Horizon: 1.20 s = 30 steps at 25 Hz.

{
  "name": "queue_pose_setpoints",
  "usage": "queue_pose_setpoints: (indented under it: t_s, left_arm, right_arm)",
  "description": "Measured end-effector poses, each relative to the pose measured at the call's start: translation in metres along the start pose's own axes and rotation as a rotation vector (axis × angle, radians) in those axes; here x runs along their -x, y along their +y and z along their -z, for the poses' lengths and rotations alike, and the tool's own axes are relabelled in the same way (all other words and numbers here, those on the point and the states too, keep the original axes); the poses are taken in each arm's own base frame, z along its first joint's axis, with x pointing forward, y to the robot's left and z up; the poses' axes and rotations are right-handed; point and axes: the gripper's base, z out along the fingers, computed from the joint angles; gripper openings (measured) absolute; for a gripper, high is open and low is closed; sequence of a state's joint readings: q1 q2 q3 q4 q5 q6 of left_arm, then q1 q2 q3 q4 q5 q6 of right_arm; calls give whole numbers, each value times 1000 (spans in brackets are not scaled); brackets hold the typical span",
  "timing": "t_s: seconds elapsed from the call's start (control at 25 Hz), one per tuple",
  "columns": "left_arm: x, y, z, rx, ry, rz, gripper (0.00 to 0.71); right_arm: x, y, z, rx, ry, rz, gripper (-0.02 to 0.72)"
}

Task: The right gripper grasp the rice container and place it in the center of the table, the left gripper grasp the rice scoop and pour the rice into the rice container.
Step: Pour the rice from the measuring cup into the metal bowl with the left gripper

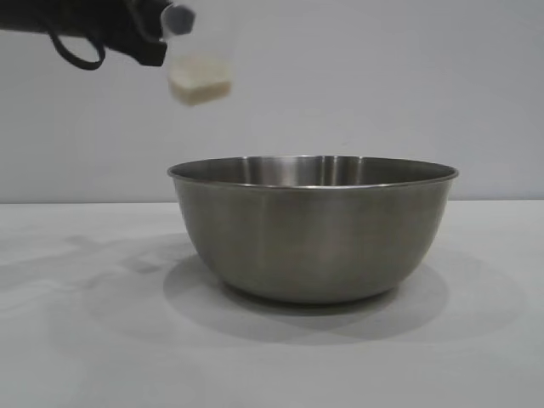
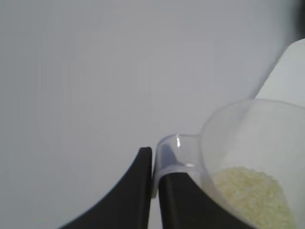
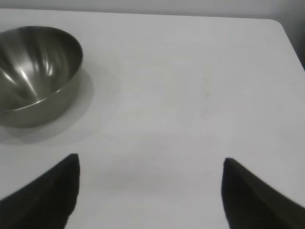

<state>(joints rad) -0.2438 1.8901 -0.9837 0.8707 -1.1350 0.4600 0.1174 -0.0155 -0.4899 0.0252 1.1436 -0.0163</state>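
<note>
The rice container [image 1: 313, 229], a big steel bowl, stands upright on the white table [image 1: 76, 340], and also shows in the right wrist view as the same bowl [image 3: 33, 71]. High above its left rim hangs the rice scoop [image 1: 197, 64], a clear plastic cup tilted slightly with rice [image 1: 199, 83] in its bottom. My left gripper [image 1: 157, 38] is shut on the scoop's clear handle [image 2: 174, 155]; the rice [image 2: 255, 195] lies heaped inside the cup [image 2: 257, 143]. My right gripper [image 3: 150, 162] is open over bare table, well apart from the bowl, holding nothing.
A plain pale wall [image 1: 382, 85] backs the table. The table's far edge and rounded corner [image 3: 279, 24] show in the right wrist view. Bare tabletop surrounds the bowl on all sides.
</note>
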Motion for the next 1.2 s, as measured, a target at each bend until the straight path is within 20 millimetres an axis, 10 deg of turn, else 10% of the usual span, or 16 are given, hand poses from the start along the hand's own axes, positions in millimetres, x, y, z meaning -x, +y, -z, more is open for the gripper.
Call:
queue_pose_setpoints:
  t_s: [1.2]
  left_arm:
    - [45,-40,-36,-100,-172,-1039,0]
  right_arm:
    - [0,0,0,0,0,0,557]
